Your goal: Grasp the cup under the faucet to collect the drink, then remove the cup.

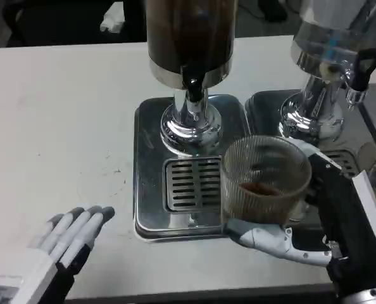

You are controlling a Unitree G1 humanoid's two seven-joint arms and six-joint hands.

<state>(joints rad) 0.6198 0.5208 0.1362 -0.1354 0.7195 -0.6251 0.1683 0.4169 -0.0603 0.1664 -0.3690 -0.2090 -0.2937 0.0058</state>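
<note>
Two hands sit nearest the camera at the table's front edge. The left hand (64,244) hovers above the white table (61,114), fingers stretched forward side by side, holding nothing. The right hand (314,218) wraps around the cup (264,180), one white finger curving beneath its base and others reaching behind its far side. The cup is a ribbed, clear glass, lifted and tipped a little toward the camera, with a small amount of brown drink at its bottom; it hangs over the right front corner of the metal drip tray (150,209), to the right of the slotted grate (193,185) and not beneath the spout. Beyond the grate stands the chrome pedestal of a dark drink dispenser (189,38), its black faucet (192,85) pointing down above the tray. Farther right, a second dispenser (330,38) with a clear tank rises on its own chrome base over another tray (264,104), its black tap handle near the picture's edge.
</note>
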